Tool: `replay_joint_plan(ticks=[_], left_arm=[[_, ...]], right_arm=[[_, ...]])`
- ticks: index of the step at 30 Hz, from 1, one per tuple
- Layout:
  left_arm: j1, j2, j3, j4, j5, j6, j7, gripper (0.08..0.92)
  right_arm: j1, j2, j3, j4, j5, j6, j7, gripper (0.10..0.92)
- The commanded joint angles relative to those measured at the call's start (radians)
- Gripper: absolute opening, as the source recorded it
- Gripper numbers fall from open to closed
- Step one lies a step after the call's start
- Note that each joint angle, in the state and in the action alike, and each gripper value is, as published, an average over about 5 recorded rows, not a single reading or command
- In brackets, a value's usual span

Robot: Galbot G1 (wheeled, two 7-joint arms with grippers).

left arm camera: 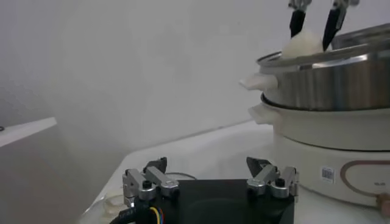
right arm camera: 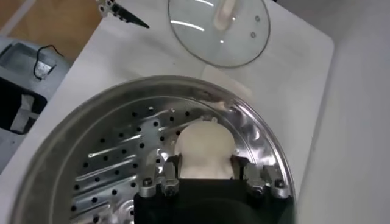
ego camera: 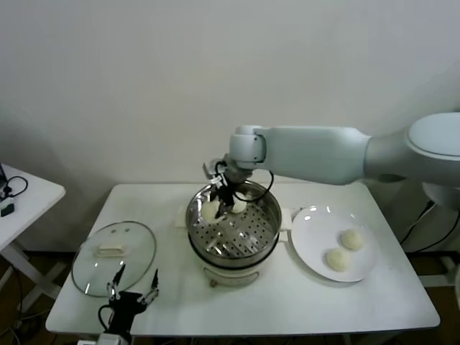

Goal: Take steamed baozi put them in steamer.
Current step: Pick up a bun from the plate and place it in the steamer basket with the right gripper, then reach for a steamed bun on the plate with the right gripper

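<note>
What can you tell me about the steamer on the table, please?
The steamer is a round, shiny metal pot with a perforated tray inside, seated on a white base with pale side handles. It stands upright mid-table, uncovered. Two baozi sit at its far side; the right tool reaches in, its fingers around one.

round shiny stainless-steel steamer (ego camera: 233, 228) with perforated tray, glossy white plastic base, clear glass lid (ego camera: 113, 257), 4 smooth matt cream dough buns (ego camera: 351, 238), glossy white plate (ego camera: 314, 231), matt white table (ego camera: 287, 298)
</note>
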Motion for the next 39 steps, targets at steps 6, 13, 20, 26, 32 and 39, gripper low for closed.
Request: replay_joint_plan(ticks=[6,13,20,26,32,39], left_arm=[[-0.002,0.001,0.004,0.006,0.0,0.001,0.0,0.823],[-0.005,0.002,0.006,0.004,0.0,0.001,-0.001,0.823],[-0.003,0.002,0.003,-0.005,-0.003,0.002,-0.001,0.823],[0.001,0.001,0.003,-0.016,-0.003,0.003,0.0,0.823],[0.003,-0.001,0.005,-0.026,-0.004,0.004,0.0,0.823],[0.002,-0.004,0.008,-0.025,-0.004,0.004,0.0,0.823]], right_arm=[[-0.086,0.054,0.014,-0.063,-0.051,-0.005,0.013,0.597],[-0.082,0.043,0.014,-0.046,-0.048,-0.005,0.019,0.708],[0.021,-0.086,0.004,0.067,0.025,-0.001,0.01,0.819],[0.234,-0.322,-0.168,0.203,0.136,0.04,-0.097,0.823],[0.37,-0.514,-0.335,0.287,0.088,0.082,-0.165,0.823],[0.288,-0.716,-0.376,0.306,-0.082,0.091,-0.144,0.823]])
